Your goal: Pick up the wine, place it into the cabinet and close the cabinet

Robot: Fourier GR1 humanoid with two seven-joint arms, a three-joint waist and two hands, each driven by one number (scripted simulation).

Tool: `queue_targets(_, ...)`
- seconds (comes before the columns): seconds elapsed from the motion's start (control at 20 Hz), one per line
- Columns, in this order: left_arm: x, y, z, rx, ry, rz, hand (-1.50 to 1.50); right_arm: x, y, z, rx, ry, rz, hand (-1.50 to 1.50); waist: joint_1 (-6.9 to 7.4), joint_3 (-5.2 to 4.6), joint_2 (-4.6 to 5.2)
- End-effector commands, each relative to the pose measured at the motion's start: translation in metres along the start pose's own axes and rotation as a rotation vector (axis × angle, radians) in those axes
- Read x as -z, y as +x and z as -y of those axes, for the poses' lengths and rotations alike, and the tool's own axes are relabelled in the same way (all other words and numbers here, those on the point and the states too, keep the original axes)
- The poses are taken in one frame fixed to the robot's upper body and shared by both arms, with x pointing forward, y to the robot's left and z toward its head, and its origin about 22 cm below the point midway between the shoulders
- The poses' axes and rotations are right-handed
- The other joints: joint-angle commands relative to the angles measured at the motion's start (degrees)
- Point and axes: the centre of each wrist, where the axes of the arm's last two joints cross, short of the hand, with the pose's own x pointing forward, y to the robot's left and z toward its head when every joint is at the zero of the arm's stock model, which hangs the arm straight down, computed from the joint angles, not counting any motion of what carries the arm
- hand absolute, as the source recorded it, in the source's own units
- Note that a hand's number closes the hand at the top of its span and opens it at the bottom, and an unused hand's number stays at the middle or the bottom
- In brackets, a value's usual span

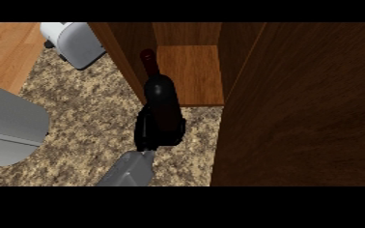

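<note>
A grey rounded appliance (21,130) sits at the left edge of the speckled granite tabletop (85,111), a white toaster (75,42) behind it. The left hand (158,128), fingers curled round the dark glass wine bottle (162,96), holds it at the wooden cabinet's (299,101) open shelf (191,75)

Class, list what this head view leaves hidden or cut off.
- Left hand: its fingers curl round the wine bottle, hiding the bottle's base.
- Right hand: not in view.
- Cabinet: its upper part is cut off by the top edge; the open door hides the counter at right.
- Toaster: cut off by the top edge.
</note>
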Motion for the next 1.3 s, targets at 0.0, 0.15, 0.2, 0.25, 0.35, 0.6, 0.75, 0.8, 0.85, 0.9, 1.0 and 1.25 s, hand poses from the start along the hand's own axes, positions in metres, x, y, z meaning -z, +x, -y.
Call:
queue_targets(0.0,0.013,0.001,0.012,0.016,-0.014,0.019,1.50,-0.006,0.009,0.005,-0.001,0.008,0.002,-1.50,0.12,0.01,-0.05)
queue_targets(0.15,0.030,-0.002,0.021,0.034,-0.010,0.025,1.50,-0.002,0.005,-0.008,0.032,0.000,0.026,-1.50,-0.70,-0.03,0.13)
queue_targets(0.2,0.031,0.001,0.018,0.017,-0.013,0.020,1.50,0.006,-0.002,0.004,0.021,0.011,0.002,-1.50,-0.04,0.00,0.03)
queue_targets(0.25,0.043,0.004,0.020,0.028,0.003,0.043,1.50,0.020,-0.004,0.012,0.006,0.018,0.019,-1.50,-0.37,-0.01,0.19)
queue_targets(0.35,0.047,0.006,0.021,0.022,0.014,0.045,1.50,-0.001,-0.002,0.007,0.026,0.006,0.017,-1.50,-0.35,0.01,0.07)
queue_targets(0.6,0.072,0.019,0.030,0.025,0.055,0.011,1.50,0.008,-0.005,0.007,0.015,0.012,0.015,-1.50,-0.38,0.00,0.10)
queue_targets(0.75,0.084,0.029,0.038,0.005,0.081,0.046,1.50,0.002,-0.003,0.010,0.002,0.015,0.010,-1.50,-0.34,0.01,0.07)
queue_targets(0.8,0.085,0.026,0.033,-0.002,0.051,0.027,1.50,0.008,-0.010,0.010,0.013,0.004,0.013,-1.50,-0.29,0.01,0.11)
queue_targets(0.85,0.083,0.024,0.030,0.021,0.061,0.050,1.50,-0.005,0.011,0.002,0.031,0.018,0.004,-1.50,-0.51,-0.01,0.07)
queue_targets(0.9,0.091,0.027,0.029,0.015,0.070,0.064,1.50,0.006,0.008,0.018,0.005,0.013,0.004,-1.50,-0.56,-0.01,0.19)
queue_targets(1.0,0.094,0.032,0.041,0.032,0.074,0.070,1.50,0.007,-0.012,0.007,0.008,0.015,0.003,-1.50,-0.61,0.00,0.16)
queue_targets(1.25,0.125,0.053,0.043,0.017,0.079,0.055,1.50,0.001,-0.009,0.019,0.015,0.003,0.020,-1.50,-0.69,0.02,0.30)
